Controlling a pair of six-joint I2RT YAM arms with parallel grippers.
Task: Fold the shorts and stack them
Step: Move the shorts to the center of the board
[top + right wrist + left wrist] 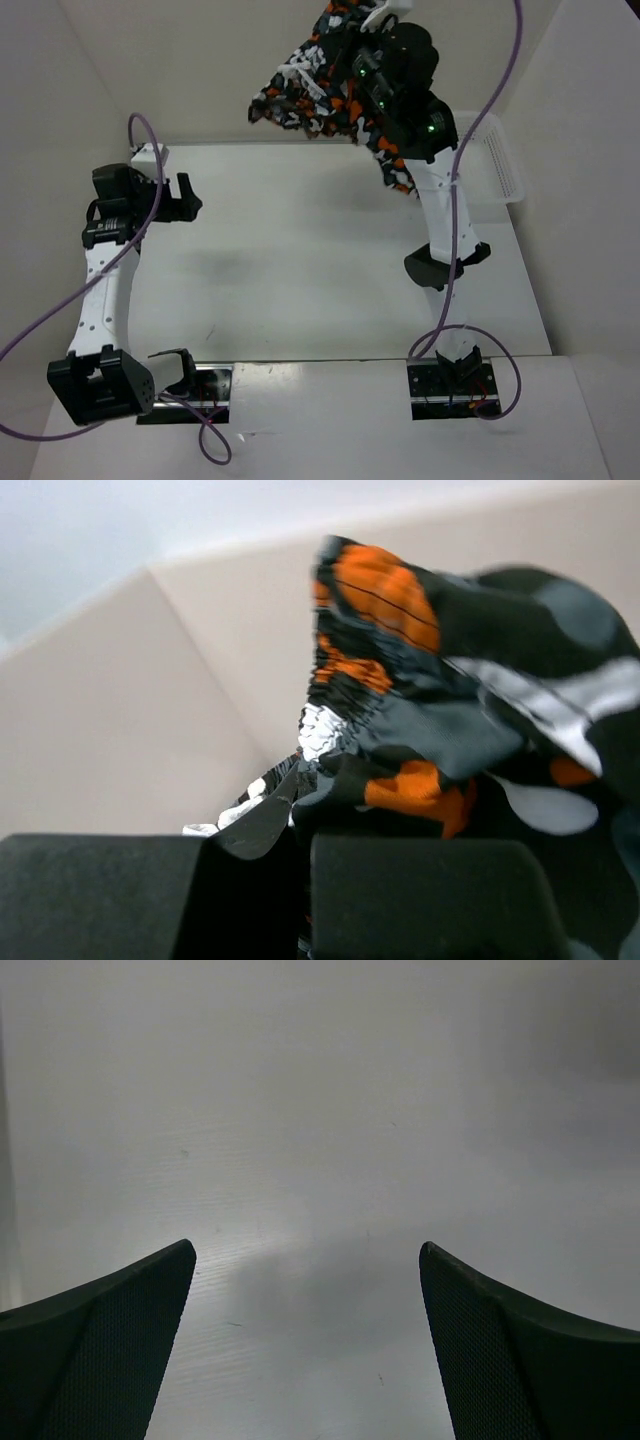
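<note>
Two arms at the near edge of the table (300, 260), only one of them loaded.

Right fingers (312, 870): pinched shut on the shorts (320, 90). In the right wrist view a fold of cloth is caught between the two black pads. A gathered, ribbed band of fabric sits just above the fingertips. The rest billows up and to the right of them in orange, black, grey and white blotches.

Shorts, position: lifted high, wholly off the table, carried by the right fingers alone. From above, the bulk spreads out from those fingers toward the left arm's side. One tail hangs down alongside the right wrist. The garment is bunched and crumpled.

Left fingers (188, 196): spread wide, nothing between them. They sit well above the left part of the table, well apart from the shorts. The left wrist view gives two dark, textured fingertips with plain pale table between and beyond them, and a soft shadow just ahead.

Container: one white mesh basket (495, 165) at the far right of the table, below and outward of the right fingers and well apart from the left fingers. The right arm crosses its inner side, so only rim and mesh wall show. Contents cannot be told. The shorts hang outside it.
</note>
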